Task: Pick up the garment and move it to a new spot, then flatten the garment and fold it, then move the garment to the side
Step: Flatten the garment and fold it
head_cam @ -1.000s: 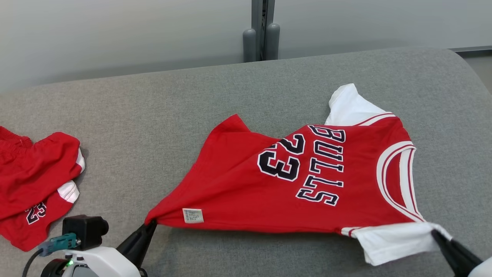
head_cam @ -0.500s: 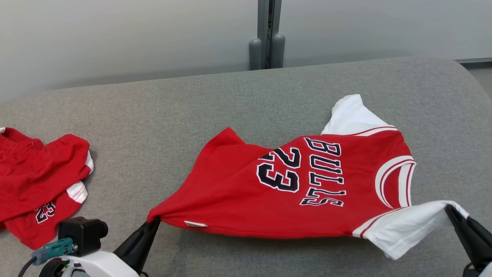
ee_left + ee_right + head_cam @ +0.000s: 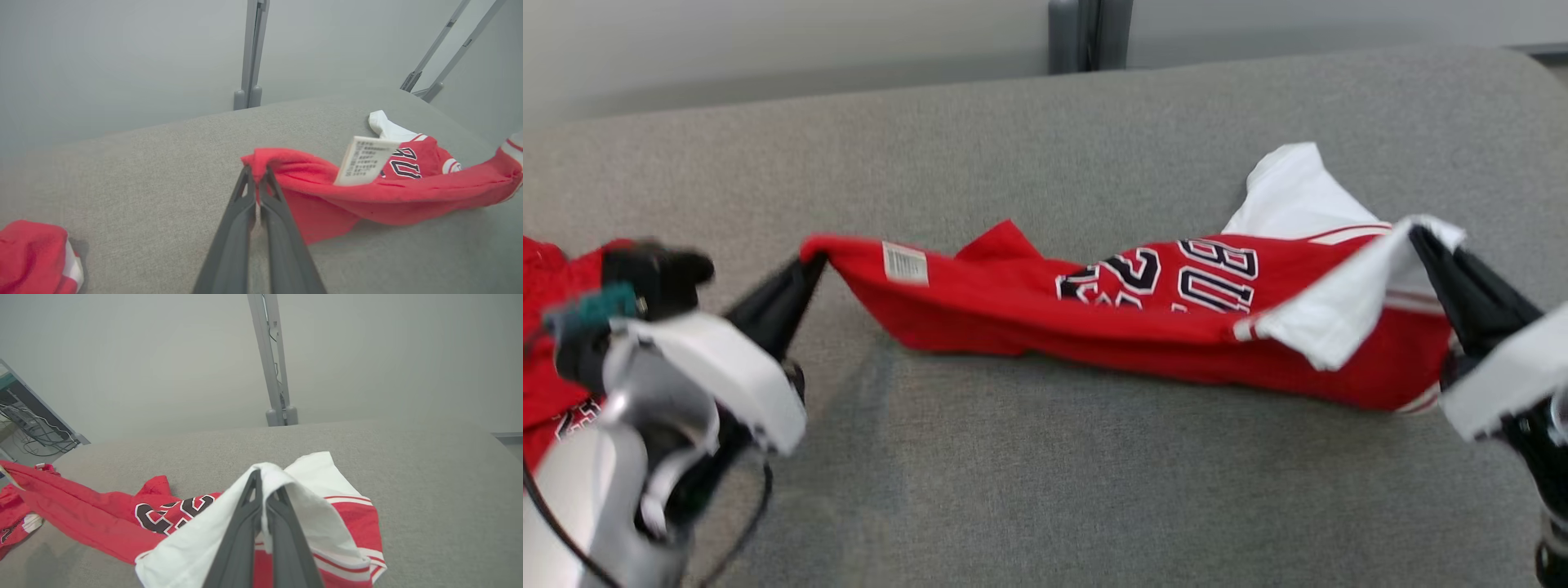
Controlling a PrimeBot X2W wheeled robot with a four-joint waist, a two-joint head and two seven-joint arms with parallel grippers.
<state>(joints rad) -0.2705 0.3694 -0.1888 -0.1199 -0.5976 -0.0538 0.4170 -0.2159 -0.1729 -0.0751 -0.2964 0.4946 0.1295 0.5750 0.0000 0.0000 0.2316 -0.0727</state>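
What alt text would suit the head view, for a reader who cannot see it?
A red jersey is lifted by one edge above a grey padded surface: the left hand pinches its red hem corner, the right hand its white sleeve. Other red clothing lies far left.

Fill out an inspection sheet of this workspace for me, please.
Surface: grey fabric surface, with the jersey's far side resting on it.
Job's things: red jersey, near edge lifted and stretched between both grippers; white sleeve raised; care label showing by the hem corner.
Clutter: second red garment bunched at the robot's left.
Grippers: left gripper shut on the hem corner; right gripper shut on the white sleeve.
Cables: dark cable looping by the left arm; tangled cables beyond the surface's left end.
Surroundings: plain grey wall, upright grey post behind the surface.
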